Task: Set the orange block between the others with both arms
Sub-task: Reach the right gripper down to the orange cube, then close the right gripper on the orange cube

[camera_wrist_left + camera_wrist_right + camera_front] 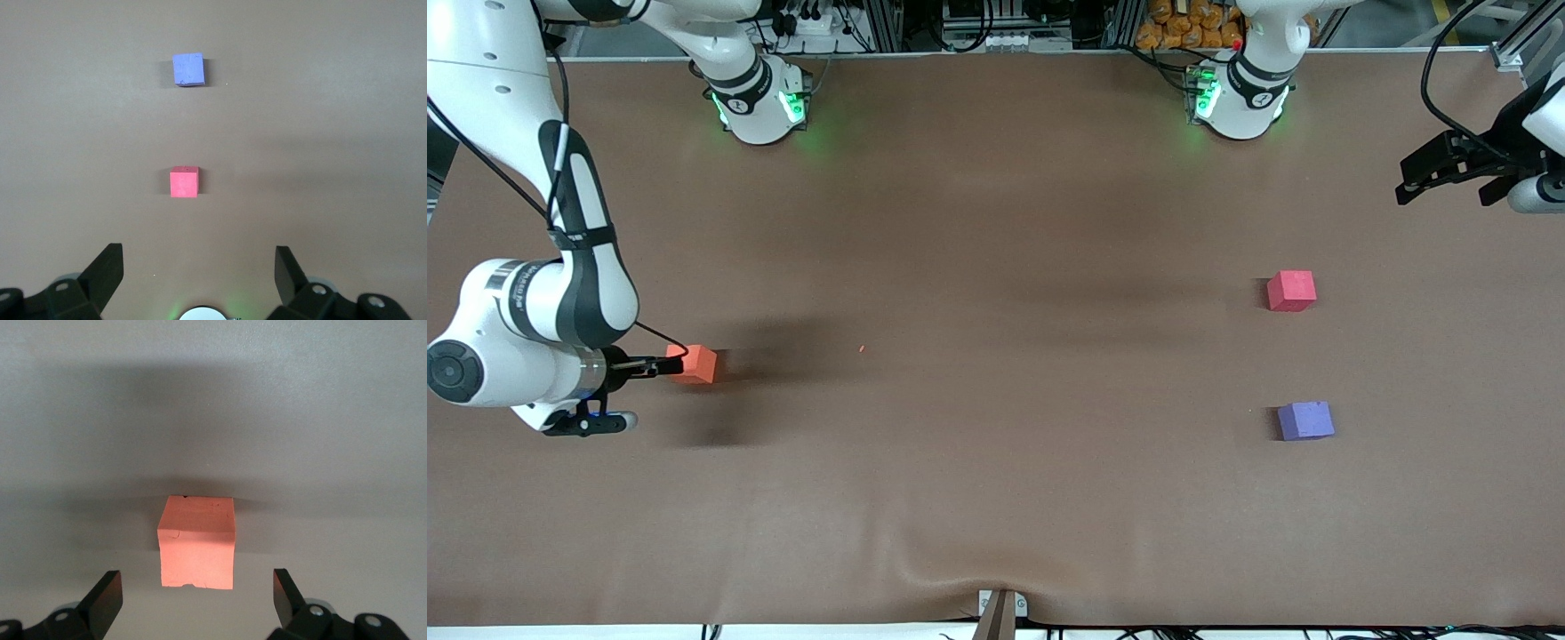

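Note:
The orange block (693,364) (197,543) sits on the brown table at the right arm's end. My right gripper (669,365) (197,603) hangs low beside it, open; the block lies just ahead of the fingertips, not between them. The others stand at the left arm's end: a pinkish-red cube (1291,291) (184,182) and, nearer the front camera, a purple-blue cube (1305,420) (189,69), with a gap between them. My left gripper (1445,188) (199,267) waits open and empty above the table near that end's edge.
The two arm bases (758,102) (1240,98) glow green along the table's back edge. A tiny orange crumb (862,348) lies on the cloth. The cover wrinkles near a clamp (1002,610) at the front edge. A wide bare stretch separates the orange block from the other cubes.

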Controlling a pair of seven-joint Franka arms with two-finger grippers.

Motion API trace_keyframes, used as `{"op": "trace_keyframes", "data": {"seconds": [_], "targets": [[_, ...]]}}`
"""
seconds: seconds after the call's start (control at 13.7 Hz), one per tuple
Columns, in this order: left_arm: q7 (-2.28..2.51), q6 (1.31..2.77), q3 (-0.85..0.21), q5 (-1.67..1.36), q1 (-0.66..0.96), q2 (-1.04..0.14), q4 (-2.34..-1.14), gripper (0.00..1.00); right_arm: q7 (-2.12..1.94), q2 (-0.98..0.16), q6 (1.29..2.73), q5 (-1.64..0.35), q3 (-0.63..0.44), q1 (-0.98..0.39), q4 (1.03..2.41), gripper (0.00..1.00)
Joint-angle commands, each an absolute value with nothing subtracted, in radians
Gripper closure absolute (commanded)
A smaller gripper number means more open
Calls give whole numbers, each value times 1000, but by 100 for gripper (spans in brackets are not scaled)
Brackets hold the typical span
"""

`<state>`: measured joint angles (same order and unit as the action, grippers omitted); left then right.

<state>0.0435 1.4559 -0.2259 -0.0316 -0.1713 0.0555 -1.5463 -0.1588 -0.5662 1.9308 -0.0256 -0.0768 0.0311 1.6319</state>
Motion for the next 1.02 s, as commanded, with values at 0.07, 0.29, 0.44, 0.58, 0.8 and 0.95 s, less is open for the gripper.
{"op": "trace_keyframes", "data": {"seconds": [0.07, 0.29, 0.44, 0.58, 0.8, 0.95], "targets": [[21, 1456, -233, -38, -181, 48, -1528, 0, -149, -597, 1980, -40, -72, 38, 1643, 0], [21, 1456, -232, -37, -181, 48, -1528, 0, -146, -607, 1983, -41, -72, 35, 1654, 0], [21, 1456, -232, -38, -181, 48, -1528, 0, -146, -627, 1988, -41, -72, 35, 1654, 0], [23, 1462, -232, -38, -181, 37, -1529, 0, -146, -640, 1994, -41, -72, 34, 1654, 0], [23, 1466, -232, -38, -181, 37, -1529, 0, -146, -647, 1993, -41, -72, 34, 1661, 0], [21, 1468, -232, -38, -181, 37, -1529, 0, -144, -647, 1994, -41, -72, 34, 1678, 1]]}}
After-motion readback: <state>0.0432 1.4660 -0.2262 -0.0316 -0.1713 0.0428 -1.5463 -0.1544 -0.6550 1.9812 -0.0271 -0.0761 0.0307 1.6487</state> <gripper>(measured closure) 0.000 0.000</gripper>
